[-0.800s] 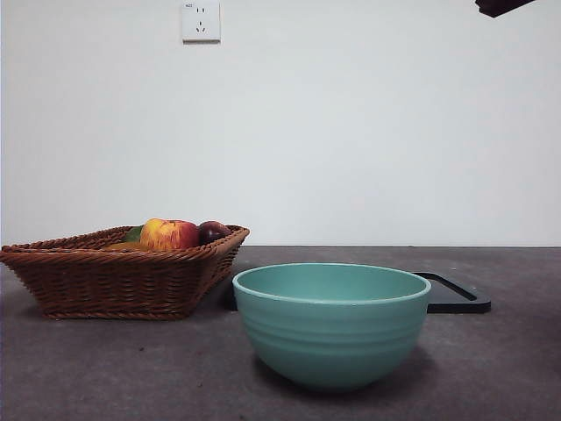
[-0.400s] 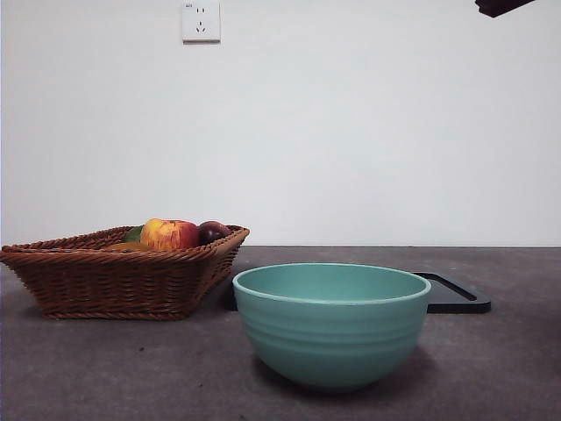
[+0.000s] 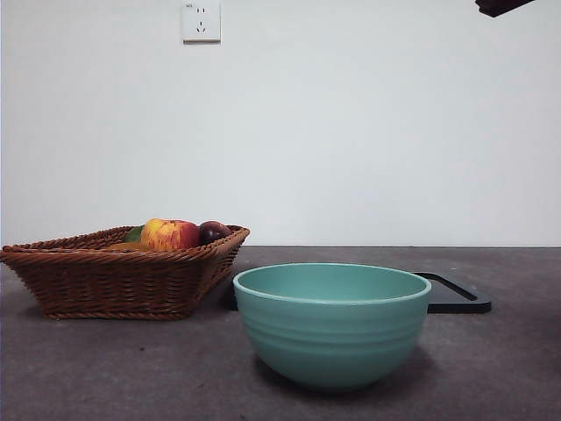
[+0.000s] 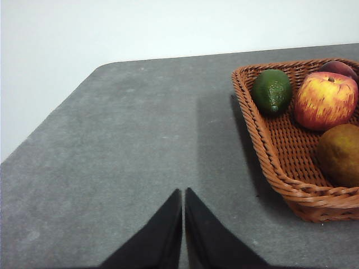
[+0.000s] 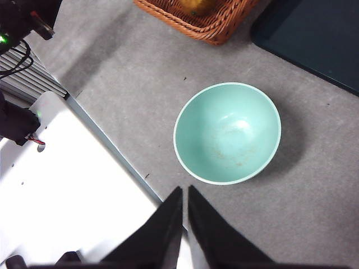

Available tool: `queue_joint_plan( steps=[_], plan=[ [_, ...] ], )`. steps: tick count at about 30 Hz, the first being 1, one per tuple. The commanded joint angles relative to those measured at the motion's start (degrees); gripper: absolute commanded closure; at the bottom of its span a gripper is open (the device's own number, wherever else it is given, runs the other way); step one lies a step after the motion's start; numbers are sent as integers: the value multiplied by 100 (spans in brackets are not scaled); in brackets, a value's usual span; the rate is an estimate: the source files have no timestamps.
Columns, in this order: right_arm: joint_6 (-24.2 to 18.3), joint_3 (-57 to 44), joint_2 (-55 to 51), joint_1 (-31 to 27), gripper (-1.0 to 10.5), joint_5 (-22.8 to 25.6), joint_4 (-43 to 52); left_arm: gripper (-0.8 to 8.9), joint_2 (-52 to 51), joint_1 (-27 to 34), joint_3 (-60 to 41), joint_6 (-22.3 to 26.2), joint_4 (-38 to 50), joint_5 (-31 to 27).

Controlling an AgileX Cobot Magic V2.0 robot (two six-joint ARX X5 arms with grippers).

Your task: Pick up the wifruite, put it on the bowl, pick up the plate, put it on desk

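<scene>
Waiting at the first step, nothing yet grasped, wifruite unpicked.

Resting in the wicker basket (image 4: 291,162) beside a red-yellow apple (image 4: 326,100), an avocado (image 4: 272,91) and a plum (image 4: 338,68): the wifruite (image 4: 340,154), orange-brown. Standing empty near the counter's (image 4: 129,145) front edge: the teal bowl (image 3: 331,323), with a dark tray (image 3: 456,296) behind. Hovering with jaws closed on nothing: left gripper (image 4: 183,193) beside the basket, right gripper (image 5: 184,190) high over the bowl. Likely needed next: opening the left jaws and reaching into the basket for the wifruite.
</scene>
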Motion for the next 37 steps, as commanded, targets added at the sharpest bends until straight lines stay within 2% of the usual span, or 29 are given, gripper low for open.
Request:
queue_joint_plan(
  steps=[1,31,34,37],
  plan=[
    [-70,92,31,37,941,-2,57,806,-13,15,-118,-50,-44,-9],
    [-33,92,-44,22,941,-4,136,806,-13,15,-118,-50,-42,-9],
    [-428,92,-203,-173,941,42,350,806,-13,15,-118,-50,-42,-7],
    [-844,77,-389,-669,941,42,848,806,-13,13,-118,-50,-42,-9]
  ],
)
